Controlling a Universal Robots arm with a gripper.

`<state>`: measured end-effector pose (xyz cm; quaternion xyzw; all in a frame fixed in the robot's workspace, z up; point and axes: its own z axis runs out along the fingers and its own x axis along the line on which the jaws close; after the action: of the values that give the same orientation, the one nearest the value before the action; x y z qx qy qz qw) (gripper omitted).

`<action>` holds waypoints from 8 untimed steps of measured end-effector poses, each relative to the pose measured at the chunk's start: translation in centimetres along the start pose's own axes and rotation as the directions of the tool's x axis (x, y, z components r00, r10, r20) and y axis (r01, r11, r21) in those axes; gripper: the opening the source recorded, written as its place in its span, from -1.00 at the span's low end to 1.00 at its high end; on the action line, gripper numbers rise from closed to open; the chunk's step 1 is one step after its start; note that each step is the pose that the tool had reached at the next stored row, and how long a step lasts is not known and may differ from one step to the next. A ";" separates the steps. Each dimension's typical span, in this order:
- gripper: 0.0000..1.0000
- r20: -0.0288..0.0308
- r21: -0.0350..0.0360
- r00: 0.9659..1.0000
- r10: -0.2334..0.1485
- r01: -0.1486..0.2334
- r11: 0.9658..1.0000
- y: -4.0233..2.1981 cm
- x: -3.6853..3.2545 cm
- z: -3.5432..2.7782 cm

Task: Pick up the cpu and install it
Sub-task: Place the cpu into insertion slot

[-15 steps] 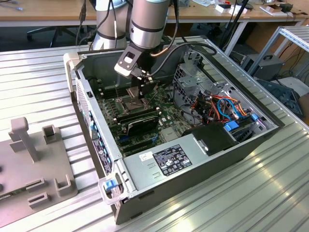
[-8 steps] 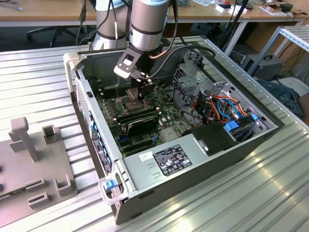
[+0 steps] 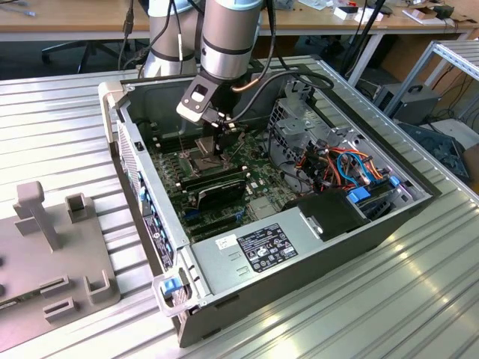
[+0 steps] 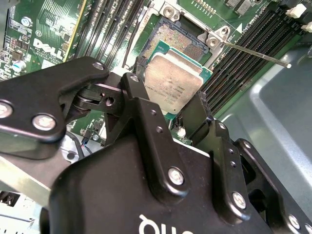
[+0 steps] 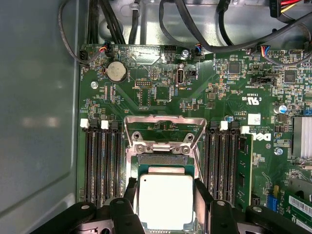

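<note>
Gripper (image 5: 165, 189) clamped on two opposite edges of the cpu (image 5: 165, 207), just over the open socket (image 4: 178, 40); in the exterior view, at 11 o'clock from the power supply (image 3: 262, 250). Judged light, stiff and thin, with a fragile underside, so an edge hold suits it.

cpu (image 4: 173, 80) lower edge hidden behind end effector (image 4: 164, 99).

Printed white label (image 3: 258, 250) on the power supply (image 3: 224, 283) top. White maker's lettering (image 5: 263, 139) at the motherboard (image 5: 161, 92) edge. Faint markings on the cpu (image 4: 173, 85) top.
</note>
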<state>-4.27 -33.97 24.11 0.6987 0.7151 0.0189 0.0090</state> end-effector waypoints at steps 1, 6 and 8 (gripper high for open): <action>0.09 0.000 0.000 1.000 0.000 0.000 1.000 0.00 0.00 0.00; 0.09 0.000 0.000 1.000 0.000 0.000 1.000 -0.01 0.00 0.32; 0.09 0.000 0.000 1.000 0.000 0.000 1.000 -0.02 -0.01 0.58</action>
<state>-4.27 -33.97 23.53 0.6987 0.7151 0.0189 0.0090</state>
